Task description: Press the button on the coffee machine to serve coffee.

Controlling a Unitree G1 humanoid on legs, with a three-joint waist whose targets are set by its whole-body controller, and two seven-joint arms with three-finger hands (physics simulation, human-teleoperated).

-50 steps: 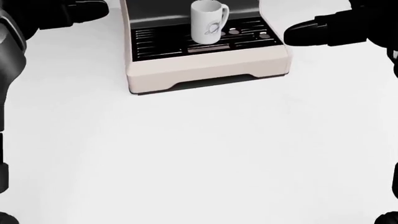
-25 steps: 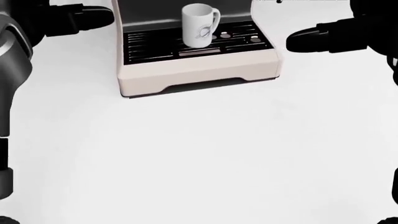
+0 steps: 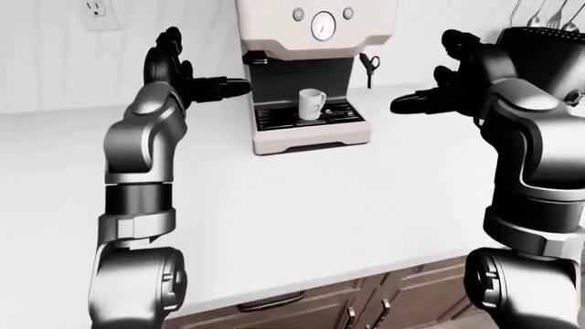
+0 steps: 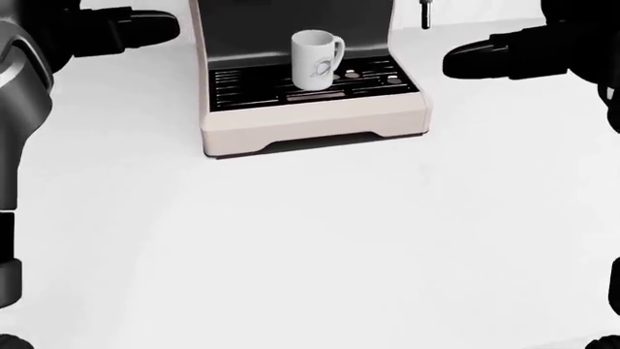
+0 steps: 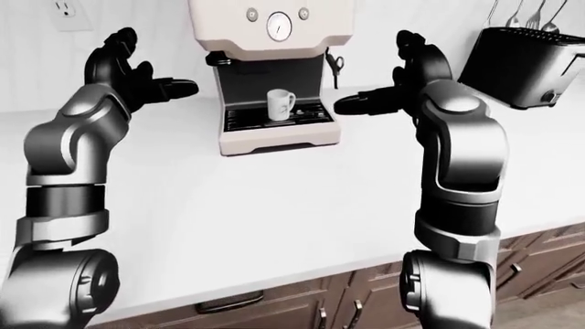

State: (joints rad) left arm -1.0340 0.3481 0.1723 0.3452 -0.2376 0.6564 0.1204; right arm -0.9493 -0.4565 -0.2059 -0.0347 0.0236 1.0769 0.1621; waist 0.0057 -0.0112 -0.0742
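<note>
Coffee machine stands at the wall end of the white desk, a cream-bodied espresso unit with a dark recess under its overhanging head. On that head sit a round gauge in the middle and two small round buttons — one to the gauge's left, one to its right. A dark portafilter handle juts from the machine's left side in the left-eye view, and a thin steam wand hangs beside its right edge. Below, a black slotted drip tray tops a cream base with a shallow cut-out along its lower edge.

A white mug with a faint printed emblem stands upright on the tray, handle to the view's right, under the head.

Both arms are raised on either side of the machine, touching nothing. The left robot hand hangs to the machine's left at about tray-to-head height, fingers spread apart, one pointing toward the machine. The right robot hand hangs to the machine's right — fingers likewise apart, one extended toward it.

A wall outlet shows at upper left, a black toaster with utensils hanging above it at the right, and dark wood cabinet drawers under the desk edge.
</note>
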